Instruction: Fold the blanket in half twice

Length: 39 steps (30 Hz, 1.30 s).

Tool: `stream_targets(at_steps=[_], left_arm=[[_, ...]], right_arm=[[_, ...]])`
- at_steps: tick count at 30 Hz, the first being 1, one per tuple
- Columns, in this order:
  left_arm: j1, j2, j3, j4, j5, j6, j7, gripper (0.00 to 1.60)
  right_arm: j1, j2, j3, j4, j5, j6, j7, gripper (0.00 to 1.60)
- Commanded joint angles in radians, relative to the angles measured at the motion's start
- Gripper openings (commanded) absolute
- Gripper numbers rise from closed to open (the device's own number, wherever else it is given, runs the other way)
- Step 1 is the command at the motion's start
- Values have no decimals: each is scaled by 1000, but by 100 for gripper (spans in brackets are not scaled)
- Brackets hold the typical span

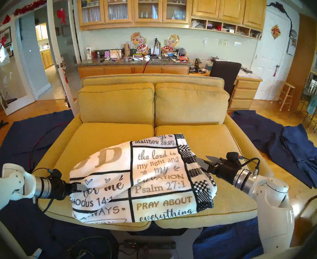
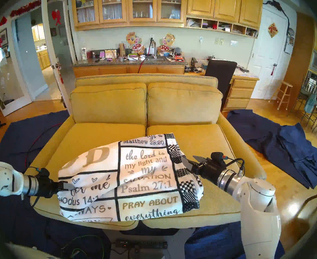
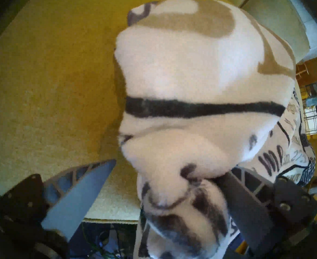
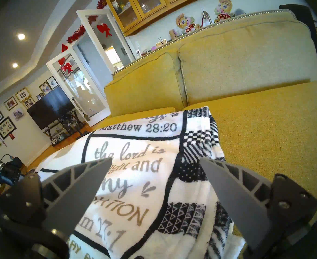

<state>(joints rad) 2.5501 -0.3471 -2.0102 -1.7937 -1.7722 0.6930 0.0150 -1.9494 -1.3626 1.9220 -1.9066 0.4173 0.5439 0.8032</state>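
The blanket (image 1: pixel 154 178) lies folded and bunched on the front of the yellow sofa seat (image 1: pixel 107 137), white fleece with black grid lines, verse lettering and a checkered border on its right side. My left gripper (image 1: pixel 78 187) is at the blanket's left edge and stands open. In the left wrist view a bulge of the blanket (image 3: pixel 191 75) sits between the spread fingers (image 3: pixel 75 197), touching the right one. My right gripper (image 1: pixel 203 160) hovers open just over the checkered border (image 4: pixel 197 140). In the right wrist view its fingers (image 4: pixel 238 197) are wide apart with nothing gripped.
Dark navy cloths lie on the floor to the right (image 1: pixel 294 150) and left (image 1: pixel 23 140) of the sofa. The back cushions (image 1: pixel 191 103) rise behind the seat. Cables (image 1: pixel 41 140) run along the left side, and a power strip (image 1: pixel 148 245) lies below the sofa's front edge.
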Motion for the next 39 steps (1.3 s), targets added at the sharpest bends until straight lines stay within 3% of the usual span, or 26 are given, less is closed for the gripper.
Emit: stream_targets(at_steps=[1, 8, 28, 39], left_arm=[[-88, 73, 42, 66, -73, 1, -59, 160], [-153, 107, 136, 99, -98, -26, -134, 160], [-303, 130, 318, 62, 4, -160, -232, 160], [-370, 112, 395, 103, 52, -179, -259, 160]], right_arm=[[9, -2, -1, -25, 6, -10, 7, 160], [15, -2, -8, -12, 4, -9, 7, 160], [35, 4, -28, 25, -6, -5, -1, 160], [-20, 67, 24, -67, -26, 36, 13, 160]])
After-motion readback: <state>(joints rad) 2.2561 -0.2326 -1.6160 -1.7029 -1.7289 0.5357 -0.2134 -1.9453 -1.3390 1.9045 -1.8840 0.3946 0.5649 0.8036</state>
